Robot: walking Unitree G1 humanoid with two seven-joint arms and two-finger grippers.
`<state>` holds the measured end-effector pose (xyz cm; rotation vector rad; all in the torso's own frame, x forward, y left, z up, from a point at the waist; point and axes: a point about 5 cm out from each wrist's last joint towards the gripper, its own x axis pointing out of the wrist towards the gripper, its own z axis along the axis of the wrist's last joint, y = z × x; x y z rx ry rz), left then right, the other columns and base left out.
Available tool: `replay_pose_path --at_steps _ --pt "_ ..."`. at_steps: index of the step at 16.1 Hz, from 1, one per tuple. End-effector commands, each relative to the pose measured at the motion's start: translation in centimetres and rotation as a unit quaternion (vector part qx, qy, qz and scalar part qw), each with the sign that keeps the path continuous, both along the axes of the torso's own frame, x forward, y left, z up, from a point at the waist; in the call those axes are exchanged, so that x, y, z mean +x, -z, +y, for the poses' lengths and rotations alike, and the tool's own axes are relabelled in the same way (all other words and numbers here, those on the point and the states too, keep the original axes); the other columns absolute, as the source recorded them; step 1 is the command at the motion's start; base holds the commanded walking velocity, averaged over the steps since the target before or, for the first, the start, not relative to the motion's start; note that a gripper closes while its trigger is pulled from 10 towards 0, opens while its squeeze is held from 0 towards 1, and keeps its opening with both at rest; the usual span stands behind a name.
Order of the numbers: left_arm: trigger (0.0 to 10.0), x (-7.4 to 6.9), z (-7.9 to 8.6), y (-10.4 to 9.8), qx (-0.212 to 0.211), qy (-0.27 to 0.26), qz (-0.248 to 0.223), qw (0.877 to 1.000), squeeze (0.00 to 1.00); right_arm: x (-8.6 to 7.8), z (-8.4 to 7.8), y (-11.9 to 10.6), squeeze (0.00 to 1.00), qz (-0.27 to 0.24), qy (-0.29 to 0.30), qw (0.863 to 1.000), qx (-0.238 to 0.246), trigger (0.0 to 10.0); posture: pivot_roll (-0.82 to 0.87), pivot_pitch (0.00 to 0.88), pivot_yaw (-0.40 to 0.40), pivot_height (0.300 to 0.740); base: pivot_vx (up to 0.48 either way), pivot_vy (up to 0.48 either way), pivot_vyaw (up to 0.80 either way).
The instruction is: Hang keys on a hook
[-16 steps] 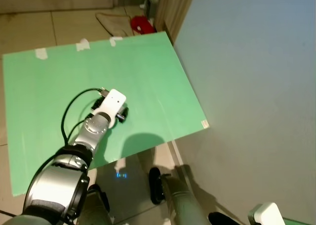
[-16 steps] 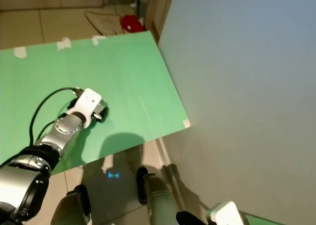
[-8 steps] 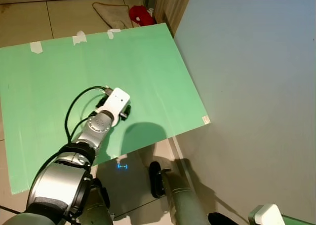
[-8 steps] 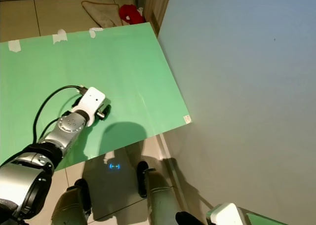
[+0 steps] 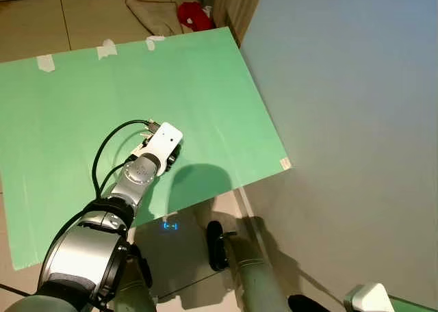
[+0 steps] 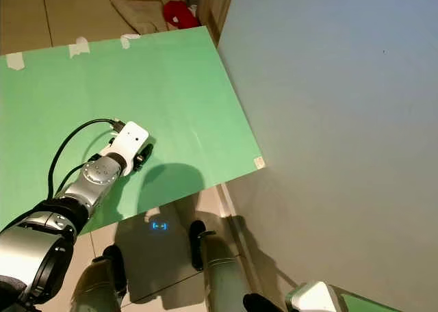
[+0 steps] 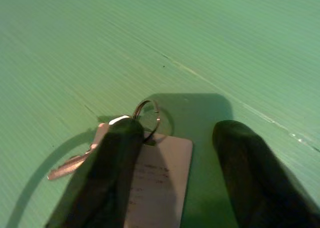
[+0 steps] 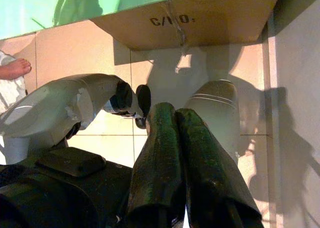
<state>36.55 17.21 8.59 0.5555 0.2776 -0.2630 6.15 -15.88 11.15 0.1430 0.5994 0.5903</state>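
Observation:
A bunch of keys lies flat on the green board (image 5: pixel 205 86): a metal ring (image 7: pixel 147 115), a silver key (image 7: pixel 70 165) and a pale rectangular tag (image 7: pixel 160 173). My left gripper (image 7: pixel 176 130) hovers open just over them, one finger (image 7: pixel 117 158) covering part of the tag and the other finger (image 7: pixel 245 163) off to its side. From the head, the left gripper (image 5: pixel 172 154) sits low over the board's near half. My right gripper (image 8: pixel 175 110) hangs shut and idle beside my leg.
A grey-blue wall (image 5: pixel 356 120) rises along the board's right edge. A red object (image 5: pixel 191 14) and a cloth (image 5: pixel 154 14) lie on the tiled floor beyond the board. My feet (image 5: pixel 215 243) stand at the near edge. A person's bare foot (image 8: pixel 12 68) rests nearby.
The head view has shifted a little, so the board sits higher in the picture. My left arm has stayed over about the same spot on the board.

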Motion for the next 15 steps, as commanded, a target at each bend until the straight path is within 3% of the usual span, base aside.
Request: replay_pose_path --at_steps 1,4,5,8,12,15 --pt "0.0 -0.4 -0.5 0.9 -0.004 0.007 0.02 1.0 0.0 -0.2 -0.2 0.5 0.0 0.015 0.004 1.0 -0.004 10.0 -0.5 0.452 -0.206 0.722 0.0 0.0 0.0" --pt "0.0 -0.3 -0.3 0.7 -0.023 -0.002 0.023 0.999 0.0 0.2 -0.2 0.6 0.0 0.011 0.004 1.0 -0.003 10.0 -0.49 0.448 -0.203 0.722 0.0 0.0 0.0" --pt "0.0 -0.1 -0.4 0.3 -0.056 -0.012 0.015 0.998 0.0 0.6 -0.1 0.9 0.0 0.008 0.004 1.0 -0.001 10.0 -0.47 0.439 -0.194 0.722 0.0 0.0 0.0" --pt "0.0 0.0 -0.7 -0.1 -0.09 -0.006 0.0 0.996 0.0 1.6 0.2 1.6 0.0 0.0 0.001 1.0 0.006 10.0 -0.42 0.399 -0.174 0.722 0.0 0.0 0.0" --pt "0.0 0.1 -1.3 -1.0 -0.145 0.009 -0.033 0.989 0.0 4.6 0.5 2.8 0.0 -0.023 0.001 1.0 0.016 10.0 -0.35 0.338 -0.146 0.722 0.0 0.0 0.0" --pt "0.0 0.2 -1.9 -2.8 -0.184 0.043 -0.074 0.979 0.0 7.4 0.9 3.8 0.0 -0.046 -0.003 0.999 0.023 10.0 -0.25 0.257 -0.12 0.722 0.0 0.0 0.0"
